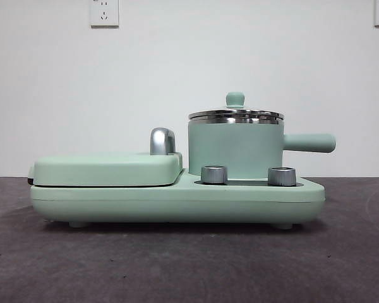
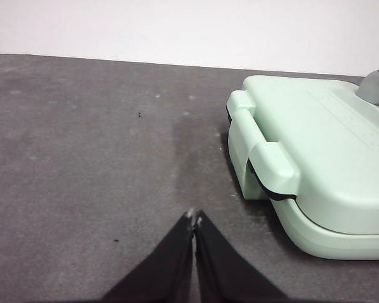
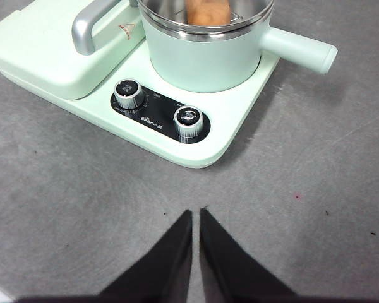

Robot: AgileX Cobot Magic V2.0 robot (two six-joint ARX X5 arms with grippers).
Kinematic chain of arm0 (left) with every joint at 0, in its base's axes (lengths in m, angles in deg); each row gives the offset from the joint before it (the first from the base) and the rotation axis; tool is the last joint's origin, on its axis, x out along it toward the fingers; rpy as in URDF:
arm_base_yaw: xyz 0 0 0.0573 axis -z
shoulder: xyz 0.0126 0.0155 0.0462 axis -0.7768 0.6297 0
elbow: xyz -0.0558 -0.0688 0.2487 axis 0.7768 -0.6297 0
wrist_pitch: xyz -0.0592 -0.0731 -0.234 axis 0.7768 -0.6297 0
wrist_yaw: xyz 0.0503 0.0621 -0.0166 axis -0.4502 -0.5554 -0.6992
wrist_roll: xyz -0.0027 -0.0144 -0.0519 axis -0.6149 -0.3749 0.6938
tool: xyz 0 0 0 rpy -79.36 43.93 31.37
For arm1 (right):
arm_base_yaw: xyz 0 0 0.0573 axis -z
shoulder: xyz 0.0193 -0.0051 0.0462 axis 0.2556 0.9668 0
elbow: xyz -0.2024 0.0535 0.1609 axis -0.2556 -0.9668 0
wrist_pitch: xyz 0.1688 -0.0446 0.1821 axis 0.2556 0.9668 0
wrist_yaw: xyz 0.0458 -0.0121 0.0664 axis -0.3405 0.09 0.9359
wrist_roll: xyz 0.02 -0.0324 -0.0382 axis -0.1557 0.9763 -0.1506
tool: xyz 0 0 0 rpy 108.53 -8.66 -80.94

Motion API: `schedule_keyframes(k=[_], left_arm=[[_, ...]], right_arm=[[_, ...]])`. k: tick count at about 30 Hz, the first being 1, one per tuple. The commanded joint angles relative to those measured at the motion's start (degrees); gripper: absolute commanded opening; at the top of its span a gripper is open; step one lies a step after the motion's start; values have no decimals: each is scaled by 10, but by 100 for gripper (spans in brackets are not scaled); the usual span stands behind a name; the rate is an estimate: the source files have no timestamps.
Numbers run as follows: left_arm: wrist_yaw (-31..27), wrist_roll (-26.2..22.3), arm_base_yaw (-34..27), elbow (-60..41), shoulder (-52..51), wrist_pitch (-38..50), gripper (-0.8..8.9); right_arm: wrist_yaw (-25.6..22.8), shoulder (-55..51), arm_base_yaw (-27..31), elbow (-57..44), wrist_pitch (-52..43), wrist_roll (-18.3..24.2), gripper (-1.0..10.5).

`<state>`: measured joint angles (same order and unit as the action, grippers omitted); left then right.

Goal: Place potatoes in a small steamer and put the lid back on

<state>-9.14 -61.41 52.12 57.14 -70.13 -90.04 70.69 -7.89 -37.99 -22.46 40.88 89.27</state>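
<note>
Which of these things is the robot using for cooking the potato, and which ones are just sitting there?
For the job:
- potato, inside the pot
- small steamer pot
- glass lid, on the pot
- left claw and right claw, both shut and hovering over the table

Just sitting there:
- flat grill plate, closed
- two silver knobs
- wall sockets

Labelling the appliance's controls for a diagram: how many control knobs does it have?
2. Both sit on the black panel on the base in front of the small steamer: one knob nearer the grill plate's handle, the other knob nearer the base's rounded corner. None seems hidden.
</note>
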Motion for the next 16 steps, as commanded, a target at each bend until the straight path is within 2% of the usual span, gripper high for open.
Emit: schedule_keyframes(k=[1, 2, 5, 10, 16], left_arm=[[2, 0, 0, -7, -1, 9, 6], [2, 1, 0, -7, -1, 9, 6], [2, 1, 0, -7, -1, 9, 6], [2, 0, 0, -7, -1, 9, 6], [2, 1, 0, -7, -1, 9, 6]], right_arm=[[-6, -1, -1, 5, -9, 26, 16], [-10, -7, 3, 3, -13, 44, 16], [-16, -50, 37, -49, -106, 44, 16], [-15, -159, 110, -238, -294, 18, 16], [-14, -248, 167, -414, -407, 13, 16]])
